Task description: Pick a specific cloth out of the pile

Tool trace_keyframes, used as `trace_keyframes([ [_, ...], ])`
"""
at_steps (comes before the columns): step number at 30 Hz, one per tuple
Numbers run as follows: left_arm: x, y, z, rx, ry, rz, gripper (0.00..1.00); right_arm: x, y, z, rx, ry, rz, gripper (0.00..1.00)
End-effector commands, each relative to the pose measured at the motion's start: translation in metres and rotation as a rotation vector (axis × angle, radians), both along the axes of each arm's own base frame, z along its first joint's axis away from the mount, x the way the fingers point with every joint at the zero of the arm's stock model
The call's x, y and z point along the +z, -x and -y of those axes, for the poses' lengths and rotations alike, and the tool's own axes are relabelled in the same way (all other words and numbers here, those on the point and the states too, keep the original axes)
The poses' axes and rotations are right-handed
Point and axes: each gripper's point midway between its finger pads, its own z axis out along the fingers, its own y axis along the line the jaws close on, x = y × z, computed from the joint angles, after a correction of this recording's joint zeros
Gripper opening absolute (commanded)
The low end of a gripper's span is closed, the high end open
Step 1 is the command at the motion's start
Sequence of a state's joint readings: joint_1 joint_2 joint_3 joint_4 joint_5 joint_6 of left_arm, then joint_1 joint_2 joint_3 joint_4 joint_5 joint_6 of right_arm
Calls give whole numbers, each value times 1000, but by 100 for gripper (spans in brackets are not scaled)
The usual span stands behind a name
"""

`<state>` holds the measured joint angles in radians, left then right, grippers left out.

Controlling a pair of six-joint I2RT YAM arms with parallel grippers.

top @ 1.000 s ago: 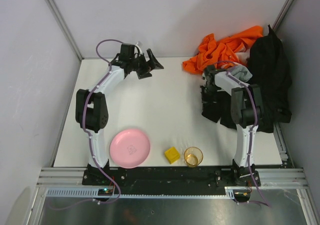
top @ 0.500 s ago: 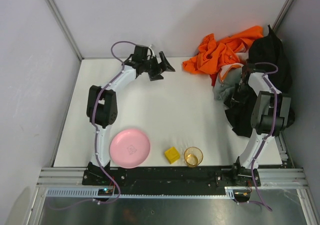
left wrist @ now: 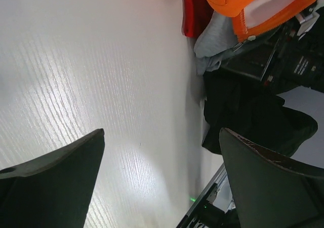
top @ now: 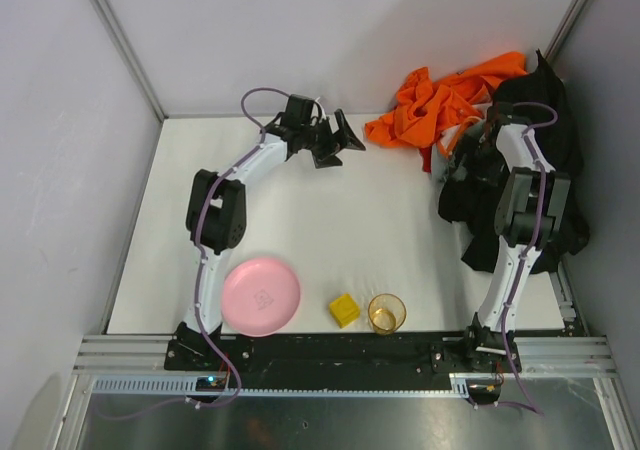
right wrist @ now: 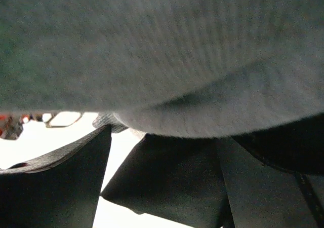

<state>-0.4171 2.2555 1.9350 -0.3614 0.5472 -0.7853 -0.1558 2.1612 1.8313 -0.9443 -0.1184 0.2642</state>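
Observation:
The pile lies at the back right: an orange garment [top: 440, 98] and a big black garment [top: 545, 145]. From under the orange garment [left wrist: 253, 5] pokes an edge of the red cloth [left wrist: 194, 10], with a small grey cloth [left wrist: 213, 39] beside it. My right gripper [top: 460, 162] is down at the pile's left edge. Its jaws stand open, with grey fabric [right wrist: 162, 55] close over the camera and black fabric [right wrist: 167, 182] between the fingers [right wrist: 55, 182]. Left of the pile, my left gripper [top: 340, 142] hovers open and empty over bare table [left wrist: 76, 61].
Near the front edge stand a pink plate [top: 260, 295], a yellow block [top: 344, 310] and an amber cup [top: 386, 313]. Grey walls close in the table on the left, back and right. A metal rail [top: 340, 352] runs along the front.
My right gripper has gone from shut to open and swung back and right into the pile. My left arm has reached further right toward the pile, still open.

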Motion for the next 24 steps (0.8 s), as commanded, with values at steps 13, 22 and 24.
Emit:
trace_keyframes([
  [13,4,-8,32,-11,54,-9,100,4,-116,12,-93,-85,208,99],
  [22,8,-8,33,-20,59,0,100,-28,-124,-24,-56,-151,160,84],
  [24,11,-7,33,-21,58,6,100,-32,-123,-33,-38,-169,148,77],
])
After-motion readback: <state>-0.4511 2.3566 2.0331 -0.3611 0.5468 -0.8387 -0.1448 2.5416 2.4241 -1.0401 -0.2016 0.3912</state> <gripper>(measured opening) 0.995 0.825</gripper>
